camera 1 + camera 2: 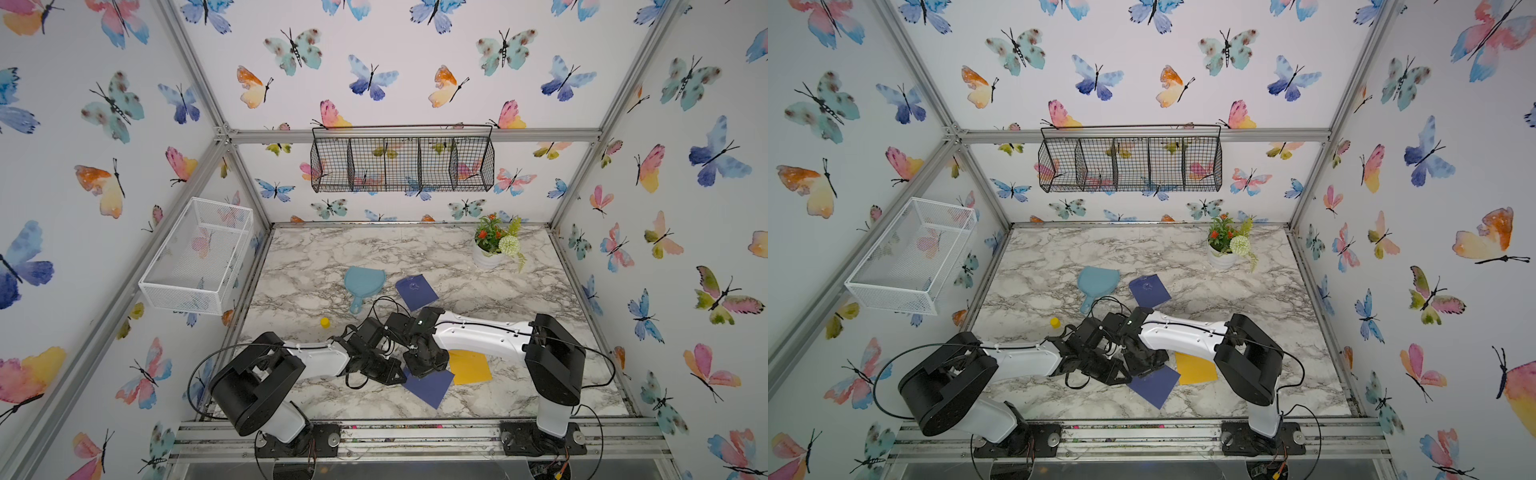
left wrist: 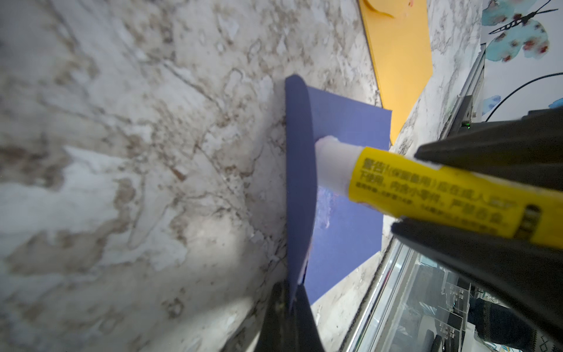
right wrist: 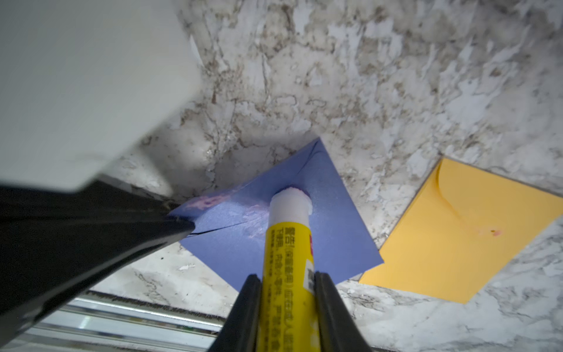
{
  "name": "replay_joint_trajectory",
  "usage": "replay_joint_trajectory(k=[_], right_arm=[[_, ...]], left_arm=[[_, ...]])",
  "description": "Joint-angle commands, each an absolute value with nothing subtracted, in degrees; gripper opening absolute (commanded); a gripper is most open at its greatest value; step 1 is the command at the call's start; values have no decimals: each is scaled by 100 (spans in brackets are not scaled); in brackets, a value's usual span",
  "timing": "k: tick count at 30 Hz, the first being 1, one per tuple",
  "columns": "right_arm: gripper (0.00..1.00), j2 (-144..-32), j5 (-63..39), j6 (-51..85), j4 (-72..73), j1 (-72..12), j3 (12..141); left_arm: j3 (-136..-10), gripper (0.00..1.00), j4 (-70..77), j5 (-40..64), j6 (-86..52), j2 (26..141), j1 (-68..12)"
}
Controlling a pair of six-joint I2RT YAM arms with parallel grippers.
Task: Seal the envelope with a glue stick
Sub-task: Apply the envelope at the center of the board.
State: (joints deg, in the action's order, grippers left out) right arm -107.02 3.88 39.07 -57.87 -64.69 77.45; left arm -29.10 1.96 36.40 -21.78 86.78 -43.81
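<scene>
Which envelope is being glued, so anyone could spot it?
On the marble table, look where both arms meet near the front. The dark blue envelope there, beside a yellow envelope, has its flap lifted and the glue stick touching it; the other blue envelope lies farther back.

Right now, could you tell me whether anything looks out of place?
A small yellow cap sits alone, away from the glue stick. Glue smears streak the blue envelope, and the yellow envelope bears a reddish spot.

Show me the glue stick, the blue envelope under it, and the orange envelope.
Yellow cylindrical glue stick (image 3: 285, 253): right wrist view, tube body.
Dark blue paper envelope (image 3: 335, 231): right wrist view, panel.
Orange paper envelope (image 3: 457, 237): right wrist view, centre.
</scene>
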Motion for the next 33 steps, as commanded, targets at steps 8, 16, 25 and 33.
replay_joint_trajectory(k=[8,16,25,33], right_arm=[[2,-10618,-1183,3190,-5339,-6425,6966],[2,-10975,428,3388,-5794,-6302,7251],[2,-10782,-649,3103,-5490,-6302,7086],[2,-10684,-1180,2937,-5293,-6302,6922]], left_arm=[[-2938,0,-173,3577,-2029,8718,-4349],[-2971,0,-207,3562,-2039,8728,-4351],[-3046,0,-281,3560,-2010,8737,-4351],[-3076,0,-291,3560,-1994,8778,-4351]])
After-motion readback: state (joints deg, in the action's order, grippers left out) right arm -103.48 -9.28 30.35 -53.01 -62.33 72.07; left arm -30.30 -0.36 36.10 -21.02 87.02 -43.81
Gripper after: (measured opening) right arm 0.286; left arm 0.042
